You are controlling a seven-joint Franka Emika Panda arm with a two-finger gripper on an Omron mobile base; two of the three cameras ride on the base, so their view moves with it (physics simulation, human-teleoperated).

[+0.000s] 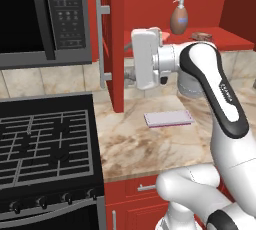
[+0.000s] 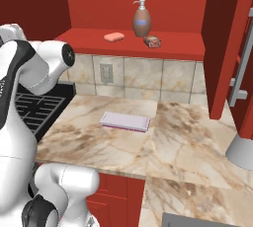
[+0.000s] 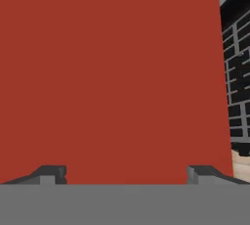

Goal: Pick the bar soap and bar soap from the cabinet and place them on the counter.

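On the red shelf [image 2: 173, 43] of the tall shiny red cabinet [image 2: 225, 38] lie two small soaps. One is a flat peach-pink bar soap [image 2: 114, 36]. The other is a darker brown-red bar soap [image 2: 152, 41], just beside the brown pump bottle with a white nozzle [image 2: 141, 19]. Both soaps sit apart from each other, with the bottle standing behind and between them.

Below the shelf, the beige stone table with brown veins [image 2: 188, 137] carries a flat pale purple pad [image 2: 125, 121].

The white robot arm [image 1: 210, 81] bends to its left, toward the open red cabinet door with a long silver handle [image 1: 114, 44]. The claw [image 3: 127, 172] points at that red door from very near. Its two dark fingertips [image 3: 49, 174] stand wide apart, with nothing between them.

Beside the table sits the black gas stove with grates [image 1: 45, 144], and a dark microwave oven [image 1: 45, 19] hangs above it.
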